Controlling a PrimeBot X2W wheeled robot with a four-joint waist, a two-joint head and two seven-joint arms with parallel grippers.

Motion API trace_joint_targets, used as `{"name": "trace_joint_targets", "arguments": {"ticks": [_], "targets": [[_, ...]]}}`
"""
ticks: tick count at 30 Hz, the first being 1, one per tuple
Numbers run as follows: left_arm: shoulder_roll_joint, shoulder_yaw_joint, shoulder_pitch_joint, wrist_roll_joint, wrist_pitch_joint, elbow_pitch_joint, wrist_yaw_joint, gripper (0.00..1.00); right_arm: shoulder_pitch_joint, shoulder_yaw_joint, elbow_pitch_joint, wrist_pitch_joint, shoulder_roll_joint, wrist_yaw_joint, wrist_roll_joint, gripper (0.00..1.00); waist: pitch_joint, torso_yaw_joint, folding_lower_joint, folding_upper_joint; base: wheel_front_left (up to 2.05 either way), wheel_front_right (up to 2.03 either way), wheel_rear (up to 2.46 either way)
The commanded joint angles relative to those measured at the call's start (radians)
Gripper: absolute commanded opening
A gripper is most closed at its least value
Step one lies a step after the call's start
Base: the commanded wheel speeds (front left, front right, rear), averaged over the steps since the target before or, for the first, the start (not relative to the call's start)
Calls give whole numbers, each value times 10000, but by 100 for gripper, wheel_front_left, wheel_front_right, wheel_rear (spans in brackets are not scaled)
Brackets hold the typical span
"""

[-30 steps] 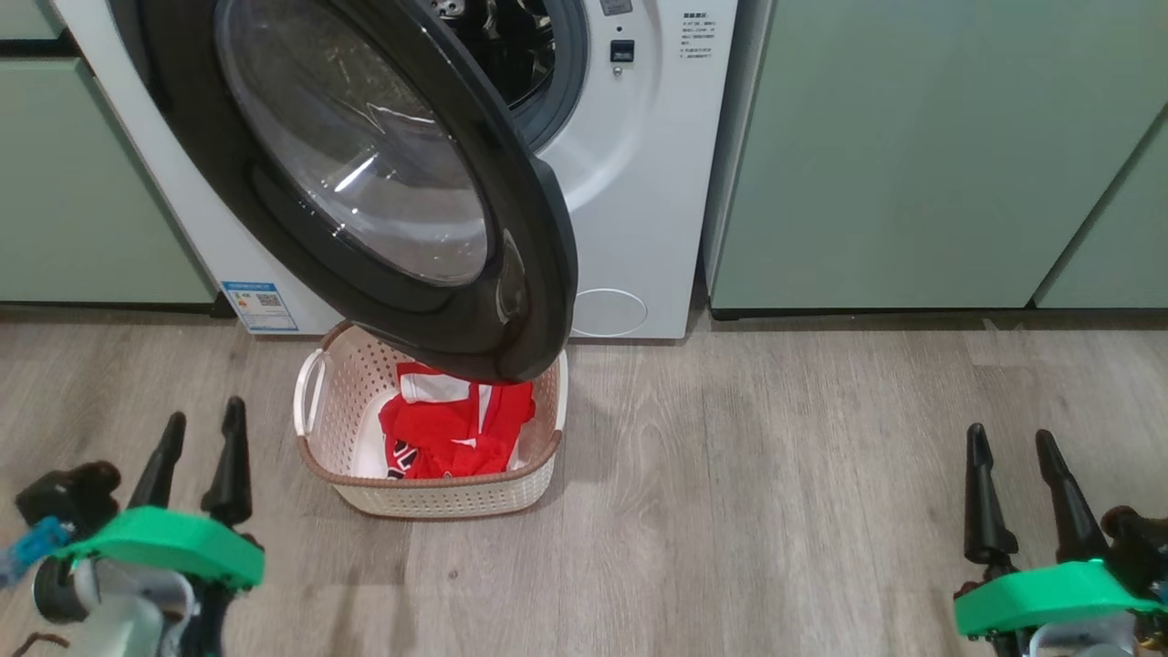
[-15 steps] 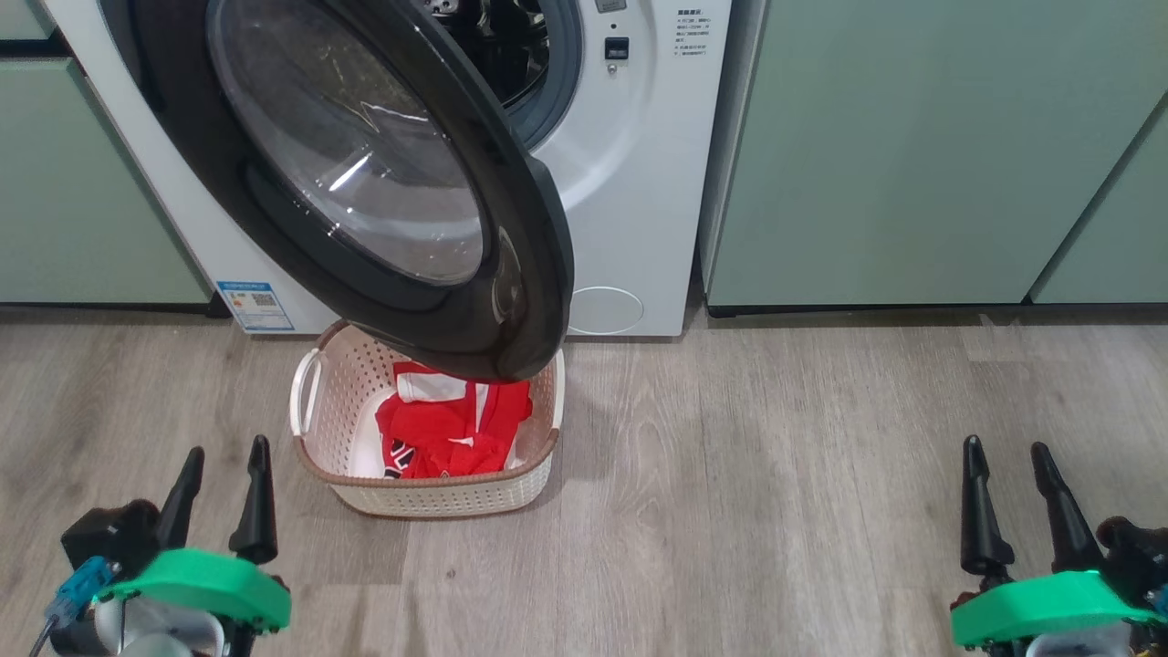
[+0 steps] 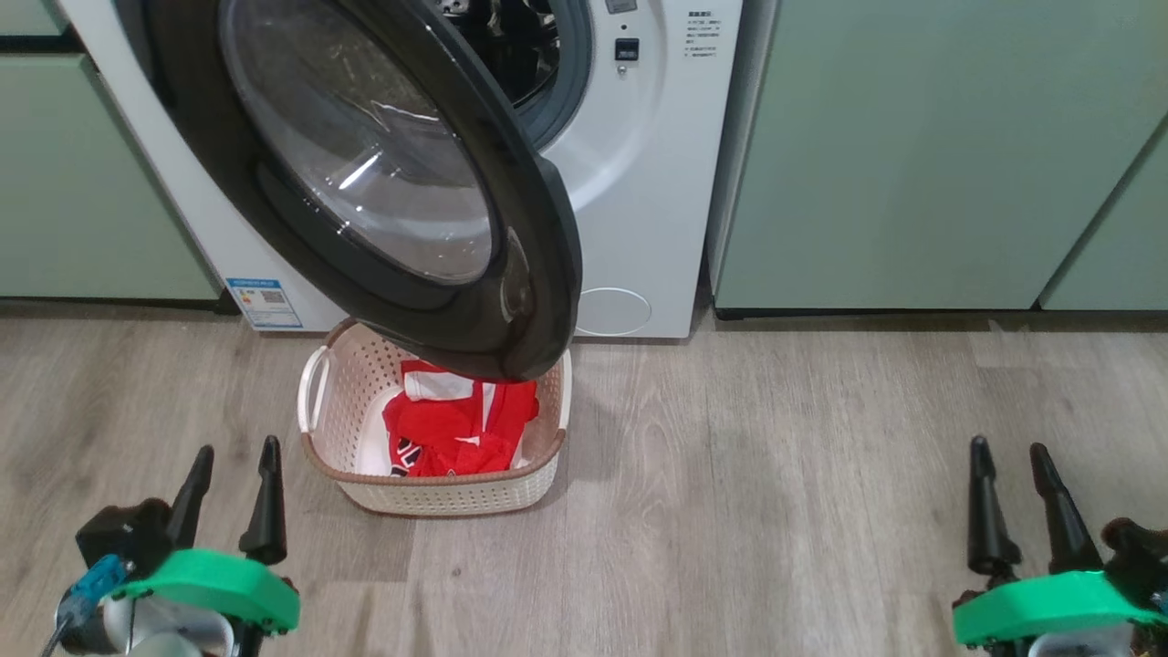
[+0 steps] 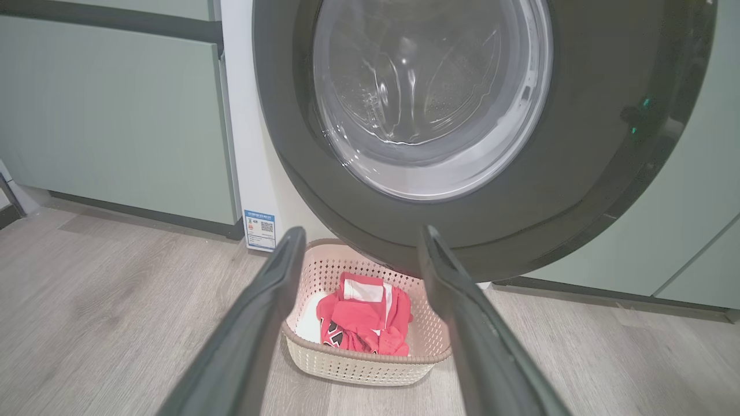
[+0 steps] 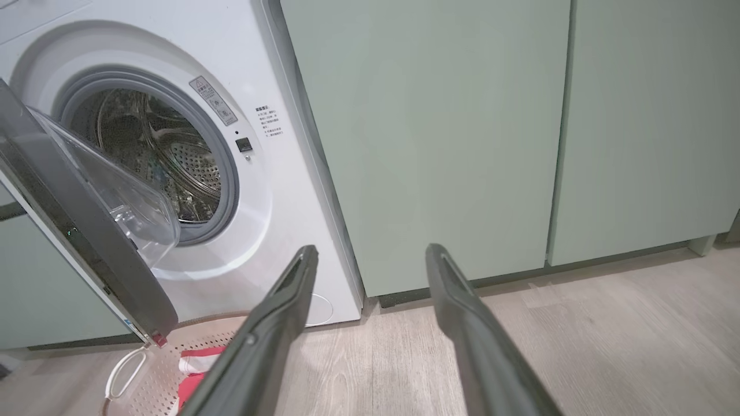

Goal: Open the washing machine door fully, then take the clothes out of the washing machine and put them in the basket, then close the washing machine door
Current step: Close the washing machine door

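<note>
the big round black-rimmed door (image 3: 365,182) stands open up ahead of the left gripper (image 3: 237,449), the nearer one, wide open, holding nothing.

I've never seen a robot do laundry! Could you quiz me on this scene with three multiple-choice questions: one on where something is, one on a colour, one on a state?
1. Where are the red clothes?
A) in the drum
B) on the floor
C) in the basket

2. What colour is the rim of the door?
A) black
B) white
C) green

3. How are the left hand and the right hand?
A) both shut on clothes
B) both open and empty
C) one gripping the door

Answers:
1 C: the clothes lie inside the basket, under the door's lower edge.
2 A: the wide rim is glossy black.
3 B: each hand's fingers stand apart with nothing between them.
</note>
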Motion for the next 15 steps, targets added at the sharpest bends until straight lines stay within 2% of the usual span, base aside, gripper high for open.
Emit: {"name": "trace_joint_targets", "arguments": {"ticks": [1, 2, 3, 9, 15], "targets": [[159, 313, -297, 75, -93, -345, -63, 100, -252, 206, -319, -63, -37, -7, 167, 50, 1, 71, 0, 0, 0, 0, 0], [154, 266, -278, 113, -93, -324, -63, 100, -272, 187, -332, -63, -35, -7, 271, 16, 3, 126, 0, 0, 0, 0, 0], [150, 213, -263, 153, -93, -311, -63, 100, -297, 149, -350, -63, -35, -7, 379, 0, 3, 187, 0, 0, 0, 0, 0], [45, 108, -181, 306, -93, -246, -63, 100, -838, 45, -821, -63, -209, -7, 751, 0, 48, 710, 0, 0, 0, 0, 0], [-162, -23, -100, 548, -93, -201, -63, 100, -1932, 677, -1541, -63, -548, -7, 936, 0, 36, 1553, 0, 0, 0, 0, 0]]}}
